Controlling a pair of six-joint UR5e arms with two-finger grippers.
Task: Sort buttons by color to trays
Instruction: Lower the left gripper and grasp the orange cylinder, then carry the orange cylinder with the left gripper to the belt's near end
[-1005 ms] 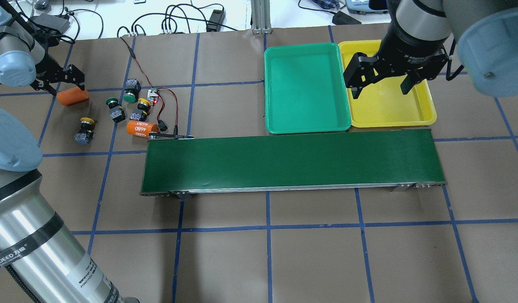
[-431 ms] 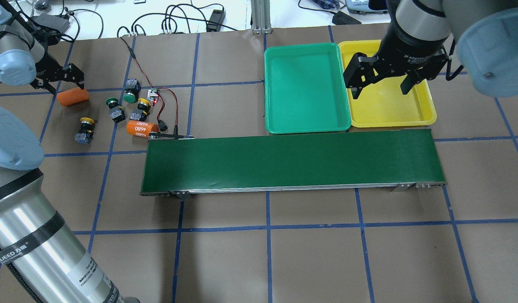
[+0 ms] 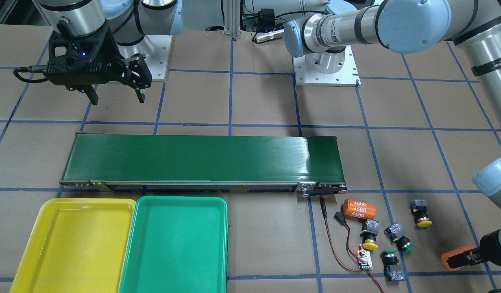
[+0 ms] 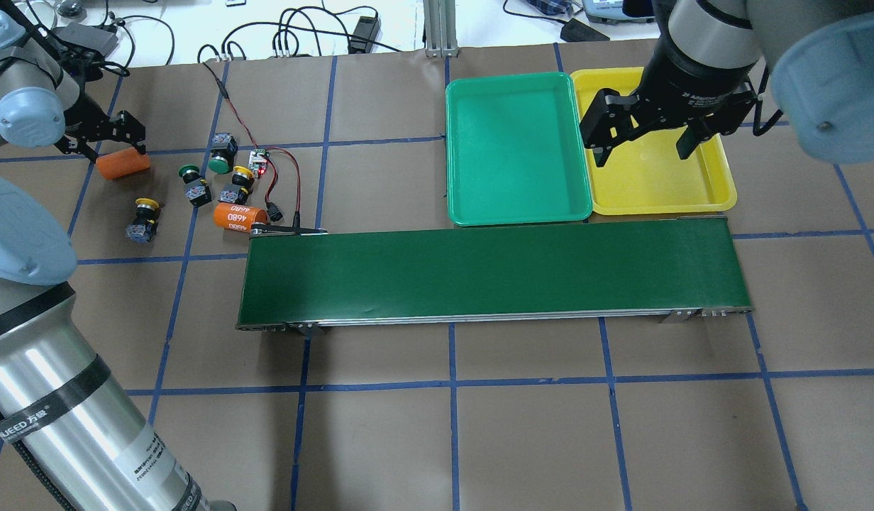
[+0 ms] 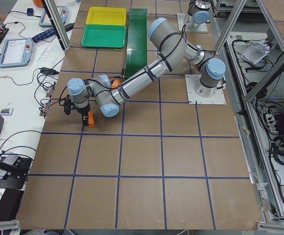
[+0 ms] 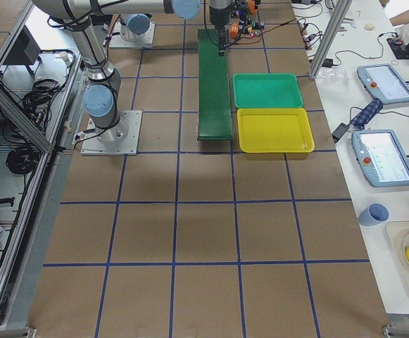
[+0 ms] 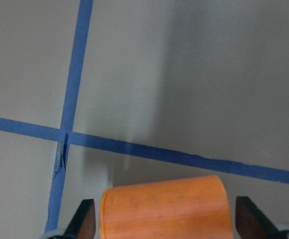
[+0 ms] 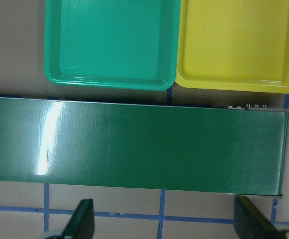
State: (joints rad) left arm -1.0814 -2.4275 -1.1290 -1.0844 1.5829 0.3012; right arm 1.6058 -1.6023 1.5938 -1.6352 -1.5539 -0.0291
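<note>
**A:** How far along is the sorting?

**B:** It does not look begun. The green tray [image 4: 518,152] and the yellow tray [image 4: 664,188] sit side by side in the upper right of the overhead view, and both hold nothing. All four buttons [image 4: 237,186] lie on the brown table [image 4: 451,440] in the upper left, beyond the left end of the conveyor belt [image 4: 490,273].

**A:** And the arms?

**B:** The left gripper [image 7: 165,224] has its fingers wide apart on either side of an orange cylinder [image 4: 123,164], which is no button. The wrist view shows no firm clamp on it. The right gripper [image 4: 643,155] hovers with its fingers spread and nothing between them. In the overhead view it appears over the yellow tray.

**A:** Which way do the buttons point?

**B:** Each seems to lie on its side, with its long axis running from cap to contact block.
- **Outer yellow button** [image 4: 143,218]: the cap points toward the top of the frame and the axis is nearly vertical.
- **First green button** [image 4: 193,182]: the cap points up and left, on a diagonal.
- **Second green button** [image 4: 222,152]: the cap points down the frame.
- **Inner yellow button** [image 4: 237,184]: it lies just beside the circuit board [image 4: 258,162], with its cap aimed up and right.

**A:** What remains?

**B:** Everything. Two yellows and two greens each still need to reach the matching tray.
</note>
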